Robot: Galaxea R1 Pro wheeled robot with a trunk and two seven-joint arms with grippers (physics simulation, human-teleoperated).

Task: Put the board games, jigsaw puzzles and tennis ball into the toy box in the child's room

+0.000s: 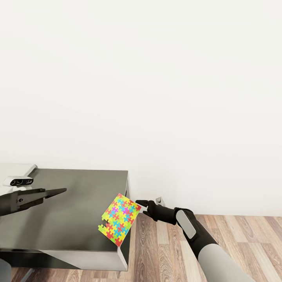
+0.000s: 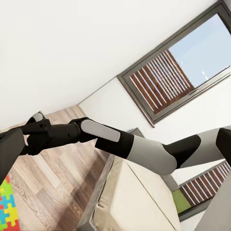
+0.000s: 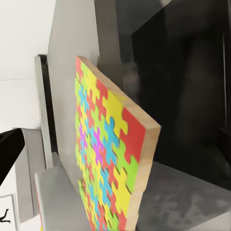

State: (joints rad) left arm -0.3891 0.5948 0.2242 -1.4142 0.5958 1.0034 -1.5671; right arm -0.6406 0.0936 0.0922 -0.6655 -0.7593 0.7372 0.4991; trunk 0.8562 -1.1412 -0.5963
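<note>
Bright flat even render, head-view wall [image 1: 156, 78] nearly blown out white, daylight at window [image 2: 185, 67], soft shadow under table [image 1: 78, 196] edge, right wrist close-up of puzzle [image 3: 108, 159] soft and blurred beyond the fingers.

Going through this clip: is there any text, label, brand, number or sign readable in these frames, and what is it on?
None can be read.
The jigsaw puzzle at the corner of the dark grey table section, next to the right gripper, shows coloured pieces, no lettering.
The left gripper carries no marking.
A small black mark at the right wrist view's edge is too small to read.
</note>
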